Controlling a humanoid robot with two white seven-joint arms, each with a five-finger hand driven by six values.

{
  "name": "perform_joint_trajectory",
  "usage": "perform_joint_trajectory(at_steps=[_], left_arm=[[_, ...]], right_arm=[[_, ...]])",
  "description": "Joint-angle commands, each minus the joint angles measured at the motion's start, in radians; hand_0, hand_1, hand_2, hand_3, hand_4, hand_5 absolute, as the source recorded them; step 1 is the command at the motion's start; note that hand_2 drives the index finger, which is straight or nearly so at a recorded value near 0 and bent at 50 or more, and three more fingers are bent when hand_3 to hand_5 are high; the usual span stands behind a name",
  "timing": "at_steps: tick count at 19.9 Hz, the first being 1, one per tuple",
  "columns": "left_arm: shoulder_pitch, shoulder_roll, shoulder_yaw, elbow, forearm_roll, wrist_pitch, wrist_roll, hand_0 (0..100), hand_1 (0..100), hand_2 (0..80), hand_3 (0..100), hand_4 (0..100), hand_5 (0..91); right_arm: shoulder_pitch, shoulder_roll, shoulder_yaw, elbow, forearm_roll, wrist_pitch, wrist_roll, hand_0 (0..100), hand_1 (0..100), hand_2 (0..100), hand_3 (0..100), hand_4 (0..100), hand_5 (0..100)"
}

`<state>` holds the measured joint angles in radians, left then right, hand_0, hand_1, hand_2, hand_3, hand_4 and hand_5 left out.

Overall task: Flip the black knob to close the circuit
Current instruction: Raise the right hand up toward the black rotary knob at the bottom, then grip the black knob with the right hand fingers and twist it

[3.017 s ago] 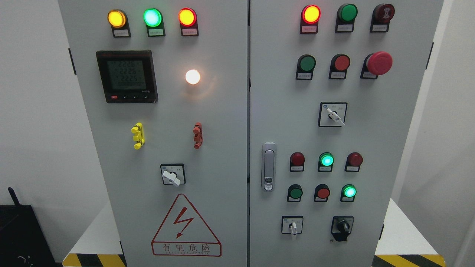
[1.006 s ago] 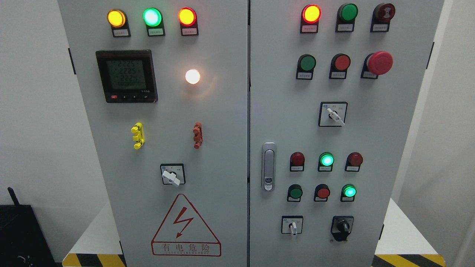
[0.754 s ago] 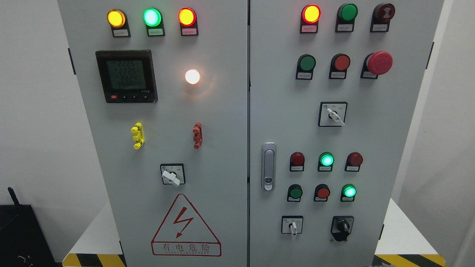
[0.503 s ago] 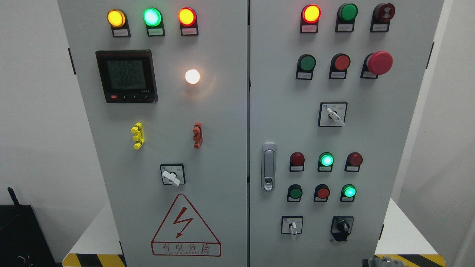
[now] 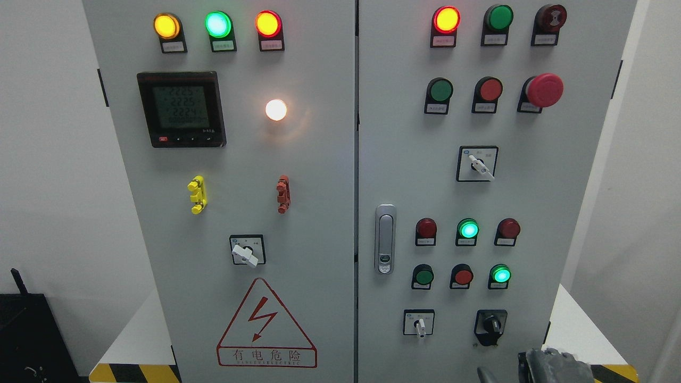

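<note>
A grey electrical cabinet [image 5: 319,159] with two doors fills the head view, standing on a pale floor edged with yellow-and-black hazard tape [image 5: 135,373] against plain white walls; a dark box [image 5: 26,340] sits at the lower left. The left door carries lit amber, green and orange-red lamps along the top, a digital meter [image 5: 182,109] showing rows of digits, a glowing white lamp [image 5: 276,110], a yellow terminal block [image 5: 197,194], a red terminal block [image 5: 283,194], a white selector switch [image 5: 247,251] and a red-outlined triangular electric-hazard sign [image 5: 266,325]. The right door has a metal door handle [image 5: 385,238] near its left edge, a lit red lamp [image 5: 446,19] at the top, unlit green and red buttons, a red mushroom emergency stop [image 5: 544,90], a second white selector switch [image 5: 477,165], two lit green lamps further down, and a small white switch [image 5: 420,324] at the bottom. The black knob [image 5: 490,325] sits in the bottom row of the right door, to the right of that small white switch, on a black mounting plate. The right hand [image 5: 553,367] shows at the bottom edge of the picture, below and a little to the right of the knob and apart from it; only its dark grey upper part is in frame. It touches nothing on the door that I can see, and I cannot tell whether its fingers are spread or curled. The left arm does not show.
</note>
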<state>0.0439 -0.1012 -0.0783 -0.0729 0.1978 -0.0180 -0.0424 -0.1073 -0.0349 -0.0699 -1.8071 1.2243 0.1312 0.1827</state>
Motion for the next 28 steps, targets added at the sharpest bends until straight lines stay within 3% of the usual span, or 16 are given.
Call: perform_joint_trajectory(at_steps=[1,5,28], left_arm=[[-0.001,0.0,0.0,0.001,0.0,0.0,-0.001,12,56,0.0,0,0,0.0],[0.001,0.0,0.0,0.001,0.0,0.0,-0.001,12,56,0.0,0,0,0.0],[-0.001,0.0,0.0,0.001,0.0,0.0,-0.001,12,56,0.0,0,0,0.0]], right_arm=[[-0.055,-0.011,0.004,0.12,0.0,0.005,0.0,0,3,92,100,90,94],[-0.081,-0.034,0.002,0.146,-0.005,0.007,0.0,0,4,92,100,90,94],[-0.13,-0.033,0.004,0.184,-0.012,0.042,0.004,0,5,92,100,90,95]])
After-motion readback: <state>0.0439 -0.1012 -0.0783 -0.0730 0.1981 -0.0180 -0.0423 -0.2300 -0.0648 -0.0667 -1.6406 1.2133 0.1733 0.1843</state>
